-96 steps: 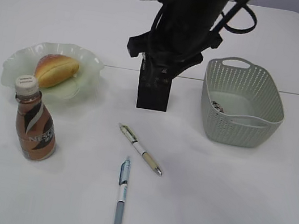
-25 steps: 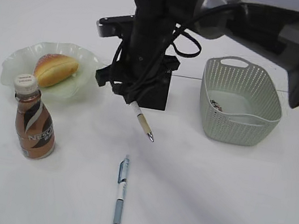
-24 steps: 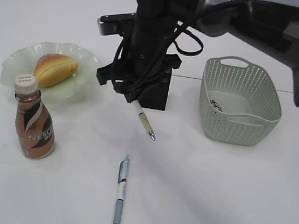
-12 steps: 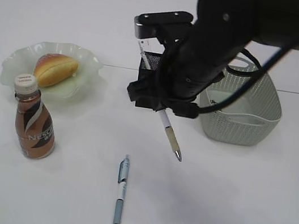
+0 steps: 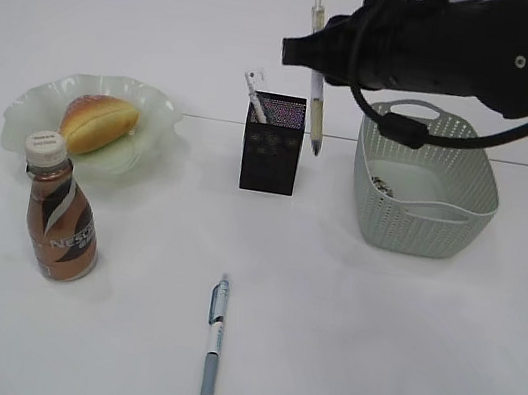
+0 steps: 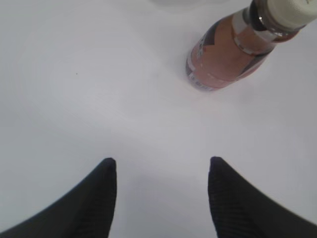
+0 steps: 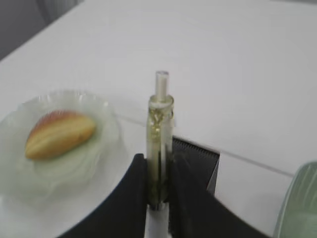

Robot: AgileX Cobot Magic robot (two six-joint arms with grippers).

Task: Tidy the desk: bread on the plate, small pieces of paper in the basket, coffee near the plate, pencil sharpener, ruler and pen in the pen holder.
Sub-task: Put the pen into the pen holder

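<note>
The pen point(image 5: 315, 95) hangs upright in my right gripper point(image 7: 159, 191), tip down, just beside the pen holder point(image 5: 273, 143) on its basket side and not yet over the opening. The jaws are closed on the upper part of the barrel; in the right wrist view the clear upper barrel and clicker stand straight up between them. I judge it light and rigid, a smooth plastic tube that could swivel or slip in a pinch (a round barrel gives little to bite on), so a hold near the middle would suit it.

The holder is a square black mesh cup, stiff but probably light enough to tip if the tip catches its rim; something white already leans out of it. A second pen point(image 5: 212, 344), blue-grey, lies flat on the white desk point(image 5: 399, 362), well apart from everything; I would take it mid-barrel too.

My left gripper point(image 6: 161, 171) hovers with jaws apart and empty, near the coffee bottle point(image 6: 237, 47).
</note>
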